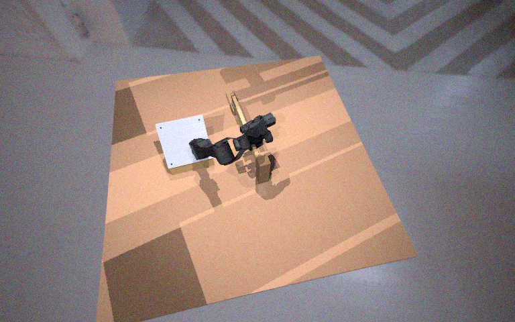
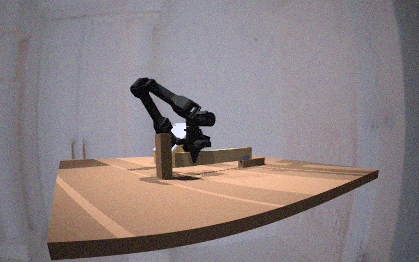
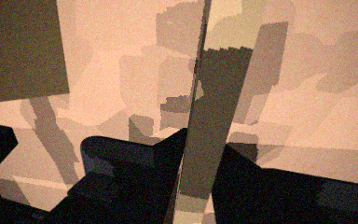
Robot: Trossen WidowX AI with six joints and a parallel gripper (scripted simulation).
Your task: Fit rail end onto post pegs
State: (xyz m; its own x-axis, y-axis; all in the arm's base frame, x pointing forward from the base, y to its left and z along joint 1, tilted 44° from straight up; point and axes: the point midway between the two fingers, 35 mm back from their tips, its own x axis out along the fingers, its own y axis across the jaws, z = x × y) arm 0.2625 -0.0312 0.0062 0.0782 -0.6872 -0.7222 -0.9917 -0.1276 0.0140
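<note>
Over the light-brown wooden counter (image 1: 284, 235) (image 2: 216, 207) (image 3: 322, 117), the long pale wooden rail (image 1: 239, 111) (image 2: 222, 155) (image 3: 214, 107) spans from the low brown footboard block (image 1: 230, 104) (image 2: 256, 162) towards the short brown wooden post (image 1: 262, 172) (image 2: 163, 155). The narrow black fingers (image 2: 194, 157) grip it. Slight pitch or yaw could jam the hidden pegs; pushing on might lift the far end from its bracket.
</note>
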